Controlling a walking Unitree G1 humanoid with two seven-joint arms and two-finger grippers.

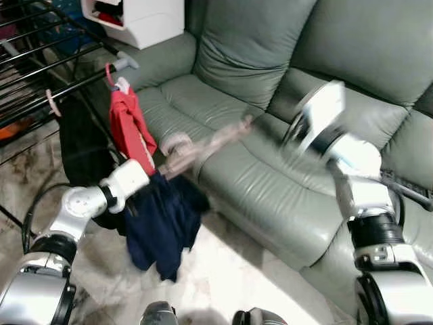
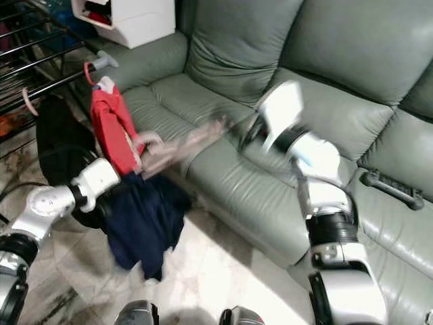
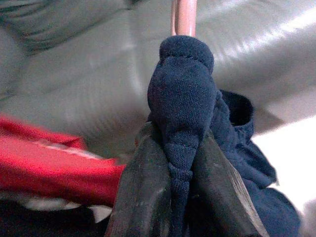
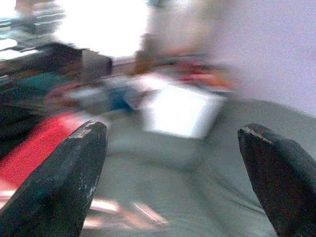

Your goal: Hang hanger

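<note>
Leftmost, far corner: black drying rack (image 1: 40, 64), several parallel rails, a pink hanger hook on one of them. Hung at the rack's near right end: red garment (image 1: 130, 128) on a red hook, with a black garment (image 1: 81, 145) beside and below it.

Left, near: left gripper (image 3: 180, 190), on a silver arm reaching up from the lower left. Fingers (image 3: 143, 192) pinched tight on a fold of navy garment (image 1: 162, 223); the cloth droops toward the pale tiled floor (image 1: 230, 271).

Centre-left: pink hanger (image 1: 203, 145), motion-blurred, carrying the navy garment and slanting up to the right across the front edge of the sofa seat. Its pink stem rises out of the navy cloth directly above the left gripper's fingertips in the left wrist view. Whether the hanger's hook touches anything cannot be told through the blur.

Centre to right: grey-green leather sofa (image 1: 270, 88), a white box (image 1: 139, 20) beyond its left arm.

Right: right gripper (image 4: 173, 163), raised over the sofa seat on a blurred arm, fingers spread wide and holding nothing.

Far right on the seat: black handled object (image 2: 389, 186).
</note>
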